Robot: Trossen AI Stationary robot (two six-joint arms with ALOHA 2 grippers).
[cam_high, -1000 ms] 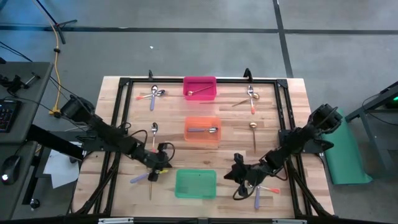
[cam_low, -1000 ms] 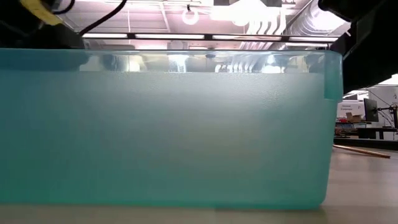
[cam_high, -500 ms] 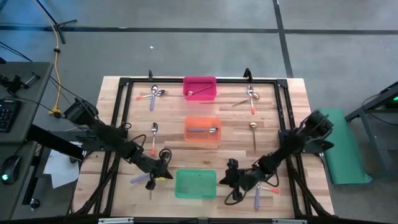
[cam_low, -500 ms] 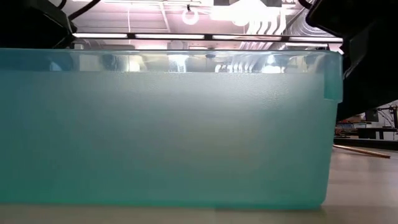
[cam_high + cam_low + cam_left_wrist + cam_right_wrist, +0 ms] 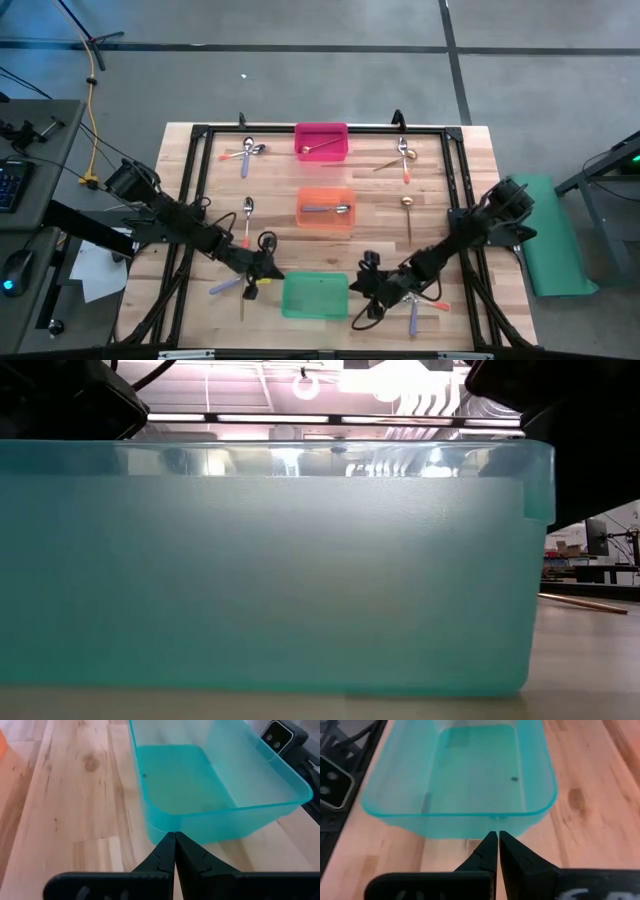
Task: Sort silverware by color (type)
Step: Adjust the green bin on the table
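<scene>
The green bin (image 5: 314, 296) stands near the table's front edge and fills the low view (image 5: 270, 560). My left gripper (image 5: 274, 271) is shut, its tips at the bin's left wall (image 5: 165, 822). My right gripper (image 5: 356, 289) is shut, its tips at the bin's right wall (image 5: 470, 826). Spoons lie on the wood: a purple-handled one (image 5: 222, 287) at the near left, an orange-red-handled one (image 5: 248, 215) beyond it, and a purple-handled one (image 5: 412, 316) and an orange-red one (image 5: 433, 303) by my right arm. No spoon shows in either gripper. My left gripper points its shut fingertips (image 5: 169, 851) slanting down at the foot of the green bin's left wall, near a corner; whether they touch it I cannot tell. My right gripper points its shut fingertips (image 5: 490, 849) slanting down at the bin's right wall (image 5: 495, 822); touching or apart, I cannot tell.
A pink bin (image 5: 322, 132) at the far edge holds a gold spoon (image 5: 318, 147). An orange bin (image 5: 325, 196) in the middle holds a purple-handled spoon (image 5: 326, 209). More spoons lie at the far left (image 5: 246, 153), far right (image 5: 403, 157) and right (image 5: 408, 215). A black frame (image 5: 200, 150) rims the table.
My left gripper has gone toward the table's near edge and right, up to the green bin's left wall, tipping up, more level. My right gripper has gone left toward the bin's right wall. Both have stayed shut.
</scene>
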